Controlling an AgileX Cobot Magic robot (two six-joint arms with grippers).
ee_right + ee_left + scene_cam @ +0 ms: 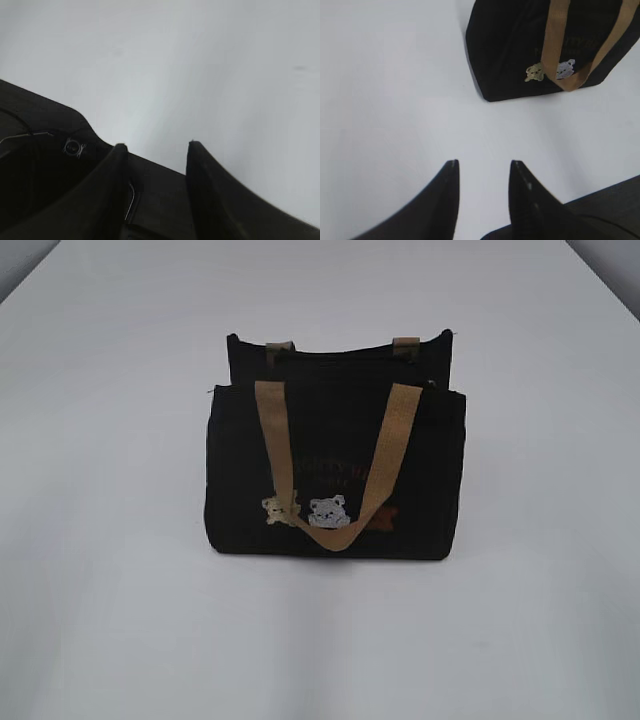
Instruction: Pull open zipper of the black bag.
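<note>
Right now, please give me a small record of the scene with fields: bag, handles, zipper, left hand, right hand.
bag: black bag stands upright on the white table
handles: front tan handle hangs down over the bear patches
zipper: pull not discernible in any view
left hand: left hand open, empty, over the table, apart from the bag
right hand: right hand open, empty

Upright black bag [335, 475] on white table [120, 620]

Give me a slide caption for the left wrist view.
Left gripper, fingers apart, over white table short of the black bag.
</note>
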